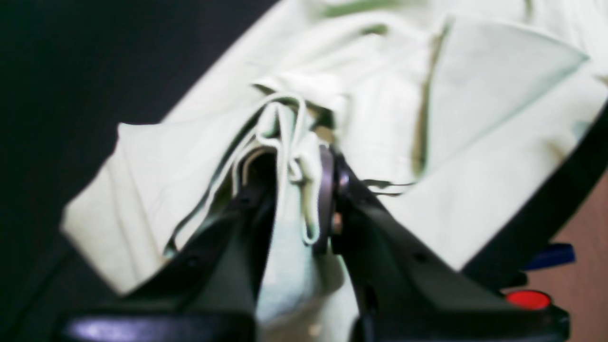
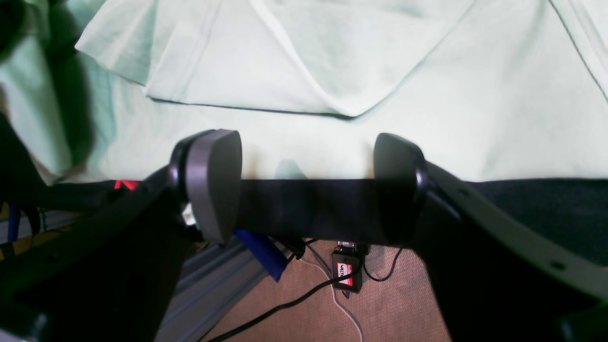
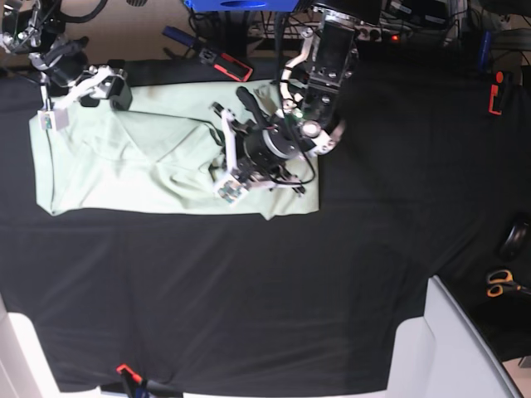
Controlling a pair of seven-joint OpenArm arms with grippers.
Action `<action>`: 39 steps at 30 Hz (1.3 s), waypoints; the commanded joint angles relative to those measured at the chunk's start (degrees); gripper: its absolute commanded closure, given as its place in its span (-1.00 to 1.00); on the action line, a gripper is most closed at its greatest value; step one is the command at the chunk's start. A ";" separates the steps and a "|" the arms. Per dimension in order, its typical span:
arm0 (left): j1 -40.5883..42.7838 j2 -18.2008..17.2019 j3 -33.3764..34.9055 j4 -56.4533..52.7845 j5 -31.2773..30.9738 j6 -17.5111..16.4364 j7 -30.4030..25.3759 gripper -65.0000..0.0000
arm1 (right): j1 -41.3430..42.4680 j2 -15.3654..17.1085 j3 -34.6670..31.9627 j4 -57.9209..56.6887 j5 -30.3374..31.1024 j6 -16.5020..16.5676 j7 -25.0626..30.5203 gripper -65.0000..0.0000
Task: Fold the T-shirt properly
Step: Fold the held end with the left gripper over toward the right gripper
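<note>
Black tablecloth [image 3: 249, 290] fills the near half of the base view, bare across its wide front. On its far left part lies the T-shirt [image 3: 124, 166], already narrowed into a long strip running left to right, with loose diagonal flaps on top. So the lengthwise folds look partly done; by my reading the strip must yet be smoothed and doubled end over end, and the rumpled right end needs settling.

At that right end the left gripper [image 1: 297, 161] stands with its jaws pinched tight on a bunched fold of the shirt's hem, lifted a little off the cloth. At the far left corner the right gripper [image 2: 304, 185] hangs with its jaws spread wide, holding nothing, just over the shirt's edge where it meets the table rim.

Scissors [image 3: 500, 284] lie well apart at the right.
</note>
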 commanded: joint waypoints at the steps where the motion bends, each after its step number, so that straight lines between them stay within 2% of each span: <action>1: -1.24 0.69 1.09 0.85 -0.67 0.03 -1.17 1.00 | -0.09 0.48 0.25 0.73 0.84 0.63 0.89 -0.27; 4: -1.95 0.77 2.33 -0.56 -0.93 0.03 -1.17 1.00 | -0.09 0.48 0.25 0.73 0.84 0.63 0.89 -0.27; 9: -2.91 0.77 2.41 -1.17 -1.11 2.94 -1.26 1.00 | -0.09 0.48 0.25 0.73 0.84 0.63 0.89 -0.27; 19: -4.50 0.77 5.49 -4.16 -1.11 2.94 -1.26 1.00 | 0.96 0.48 0.25 -1.12 0.75 0.63 0.80 -0.27; 38: -5.73 0.77 5.58 -5.22 -1.20 2.67 -1.26 1.00 | 2.37 0.48 0.16 -3.14 0.75 0.63 0.71 -0.27; 39: -5.90 0.77 5.75 -5.22 -1.20 2.58 -1.17 0.94 | 2.37 0.48 0.16 -3.14 0.75 0.63 0.71 -0.27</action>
